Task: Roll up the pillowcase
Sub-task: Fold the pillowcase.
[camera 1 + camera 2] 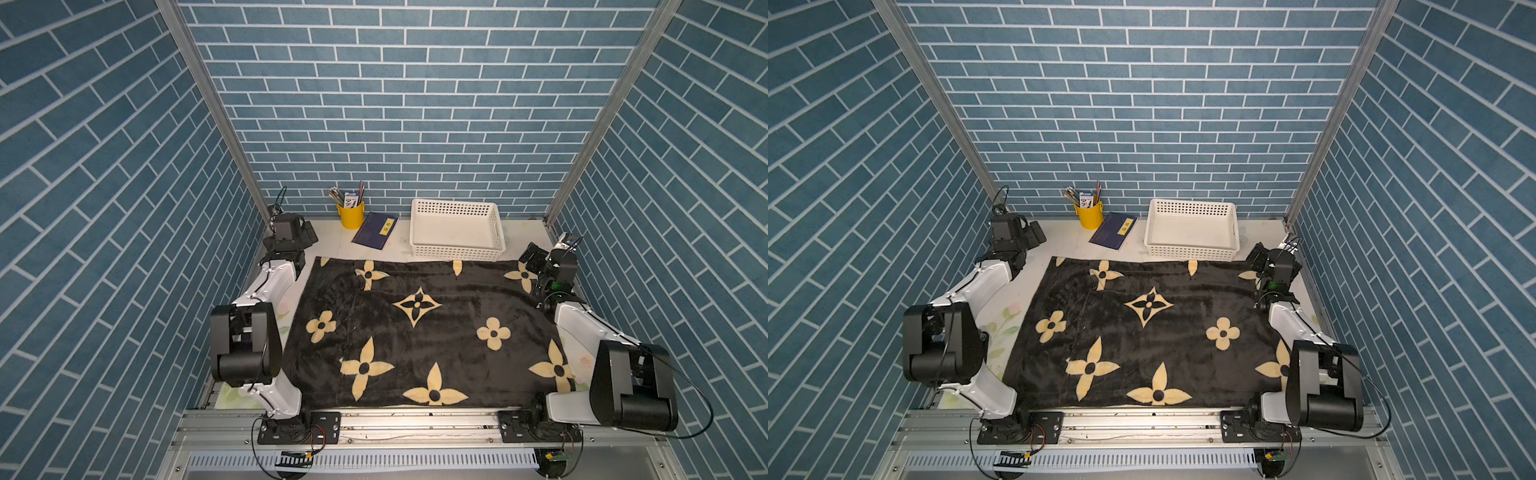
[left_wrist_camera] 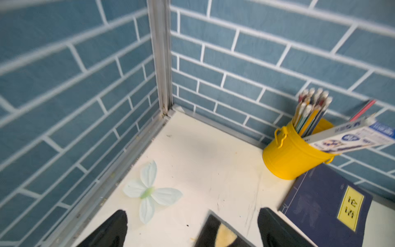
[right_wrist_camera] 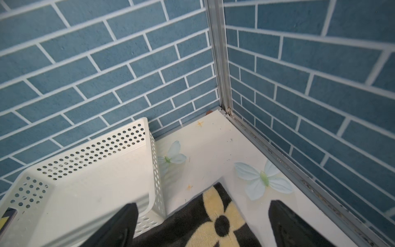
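Fingers cut off in the wrist views, left gripper (image 2: 193, 213) and right gripper (image 3: 203, 204) stand spread, a pillowcase (image 3: 181, 224) corner between each's jaws; basket (image 3: 85, 154) just beside the right.

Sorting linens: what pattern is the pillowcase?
Pillowcase: black with cream-yellow flowers and stars, clearest in a top view.

Def lab test booth, not real room: fake brick-print walls (image 1: 415, 104), bare aluminium frame posts (image 1: 222, 124), my arm bases (image 1: 297, 428) bolted to rail (image 1: 415, 417).
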`<state>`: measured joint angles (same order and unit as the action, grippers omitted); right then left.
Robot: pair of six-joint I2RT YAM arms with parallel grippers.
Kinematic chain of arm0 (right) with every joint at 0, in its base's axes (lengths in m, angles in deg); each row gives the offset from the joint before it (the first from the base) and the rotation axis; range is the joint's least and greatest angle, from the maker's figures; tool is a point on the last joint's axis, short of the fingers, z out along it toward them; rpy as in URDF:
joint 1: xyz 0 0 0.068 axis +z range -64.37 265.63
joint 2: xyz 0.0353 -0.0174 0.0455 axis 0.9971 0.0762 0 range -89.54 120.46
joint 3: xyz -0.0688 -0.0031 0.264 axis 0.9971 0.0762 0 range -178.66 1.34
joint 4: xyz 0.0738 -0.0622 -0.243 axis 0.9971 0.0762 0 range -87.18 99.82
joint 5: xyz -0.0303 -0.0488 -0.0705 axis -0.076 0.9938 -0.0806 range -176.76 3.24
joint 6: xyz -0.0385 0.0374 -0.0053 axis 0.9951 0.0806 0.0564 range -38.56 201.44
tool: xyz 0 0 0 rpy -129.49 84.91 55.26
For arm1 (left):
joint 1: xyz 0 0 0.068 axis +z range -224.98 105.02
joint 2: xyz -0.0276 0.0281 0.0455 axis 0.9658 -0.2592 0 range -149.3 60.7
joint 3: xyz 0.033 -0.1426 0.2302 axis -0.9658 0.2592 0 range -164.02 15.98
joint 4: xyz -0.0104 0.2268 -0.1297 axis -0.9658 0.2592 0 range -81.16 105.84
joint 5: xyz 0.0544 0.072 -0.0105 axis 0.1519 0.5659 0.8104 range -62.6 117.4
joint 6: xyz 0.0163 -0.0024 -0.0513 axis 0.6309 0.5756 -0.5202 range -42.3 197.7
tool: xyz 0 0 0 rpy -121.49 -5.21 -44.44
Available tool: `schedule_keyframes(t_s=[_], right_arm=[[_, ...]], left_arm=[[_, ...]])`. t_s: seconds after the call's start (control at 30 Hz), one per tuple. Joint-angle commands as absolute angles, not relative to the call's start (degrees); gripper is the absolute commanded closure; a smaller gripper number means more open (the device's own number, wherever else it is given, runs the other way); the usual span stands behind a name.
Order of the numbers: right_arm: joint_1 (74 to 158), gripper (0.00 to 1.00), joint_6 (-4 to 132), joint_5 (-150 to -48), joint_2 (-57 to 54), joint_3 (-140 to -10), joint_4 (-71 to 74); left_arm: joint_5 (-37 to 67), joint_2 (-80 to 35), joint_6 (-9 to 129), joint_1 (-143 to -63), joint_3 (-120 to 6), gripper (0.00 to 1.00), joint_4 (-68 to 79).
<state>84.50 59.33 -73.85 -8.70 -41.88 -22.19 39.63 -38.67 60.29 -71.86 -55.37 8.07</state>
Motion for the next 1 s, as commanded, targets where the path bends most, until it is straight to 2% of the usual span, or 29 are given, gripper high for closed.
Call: schedule_keyframes(t_s=[0.0, 0.1, 0.23, 0.37, 0.5, 0.63, 0.73, 0.8, 0.9, 0.97], right_arm=[[84.3, 0.00, 57.1, -75.0, -5.7, -46.1, -13.9], [83.7, 0.00, 56.6, -76.5, -3.3, -49.2, -10.8], [83.4, 0.00, 56.1, -76.7, -1.5, -51.1, -8.4], [83.4, 0.00, 55.7, -75.8, -1.2, -51.4, -7.3], [83.4, 0.00, 55.9, -74.6, -0.4, -52.5, -4.4], [83.3, 0.00, 55.7, -73.2, -0.5, -52.6, -2.8], [83.3, 0.00, 55.5, -72.1, 0.0, -52.9, -1.6], [83.2, 0.00, 55.2, -71.8, 0.7, -53.5, -0.7], [82.8, 0.00, 54.9, -72.2, 2.1, -55.2, 1.1], [82.4, 0.00, 54.7, -72.3, 3.7, -56.7, 2.6]], left_arm=[[34.8, -44.9, 58.3, -71.6, -60.0, 0.03, 18.5], [32.9, -51.9, 57.4, -71.5, -65.5, 0.09, 22.9], [30.4, -58.5, 57.1, -71.5, -70.6, 0.11, 25.5], [28.1, -63.9, 57.5, -71.5, -75.6, 0.17, 26.9], [26.5, -69.1, 58.3, -71.5, -81.2, 0.31, 30.7], [27.0, -70.6, 58.5, -71.7, -81.2, 0.38, 31.6], [28.3, -69.9, 58.9, -72.2, -78.9, 0.40, 31.8], [29.5, -69.5, 59.2, -72.6, -77.2, 0.51, 31.6], [29.5, -68.6, 59.1, -73.1, -74.9, 0.59, 31.5], [30.3, -67.3, 58.9, -73.6, -72.4, 0.70, 29.8]])
